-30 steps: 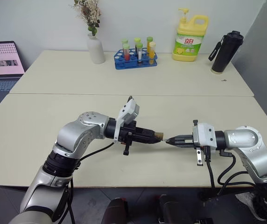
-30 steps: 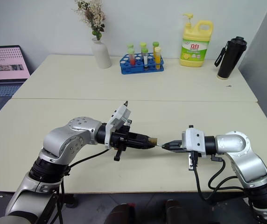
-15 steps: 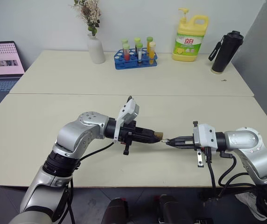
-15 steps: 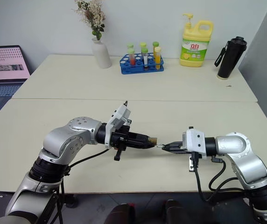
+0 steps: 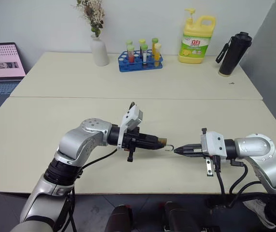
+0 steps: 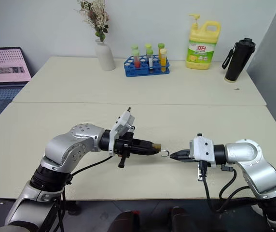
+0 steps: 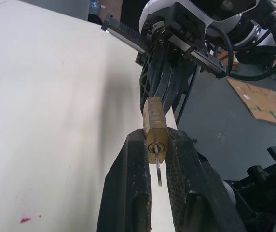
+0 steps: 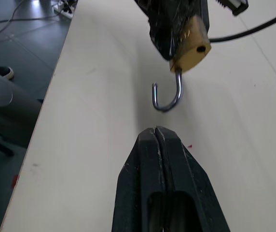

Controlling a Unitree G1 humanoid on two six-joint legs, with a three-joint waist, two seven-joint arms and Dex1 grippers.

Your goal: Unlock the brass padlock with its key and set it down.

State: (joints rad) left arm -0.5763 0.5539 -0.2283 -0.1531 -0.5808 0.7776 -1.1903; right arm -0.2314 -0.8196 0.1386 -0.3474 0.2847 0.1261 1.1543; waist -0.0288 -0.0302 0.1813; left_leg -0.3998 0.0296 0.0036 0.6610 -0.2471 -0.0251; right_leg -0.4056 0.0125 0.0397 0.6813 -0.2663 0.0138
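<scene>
My left gripper [image 5: 159, 142] is shut on the brass padlock [image 5: 162, 142], held above the near table and pointing toward my right gripper. The padlock's silver shackle [image 8: 169, 99] sticks out of the body as an open hook, free at one end. In the left wrist view the padlock [image 7: 153, 118] sits between the two fingers, and the key [image 7: 158, 174], a thin silvery sliver, hangs from the keyhole at its near end. My right gripper [image 5: 176, 151] is shut and empty, its tips a short gap from the shackle [image 6: 164, 153].
On the far table stand a white vase [image 5: 98, 48], a blue test-tube rack [image 5: 140, 58], a yellow detergent bottle [image 5: 196, 39] and a black flask [image 5: 234, 53]. A laptop [image 5: 3, 63] sits at the far left. The table's front edge runs just below both arms.
My right gripper has drawn back from the padlock, leaving a small gap. The shackle now stands out of the padlock as an open hook. The left gripper keeps its hold.
</scene>
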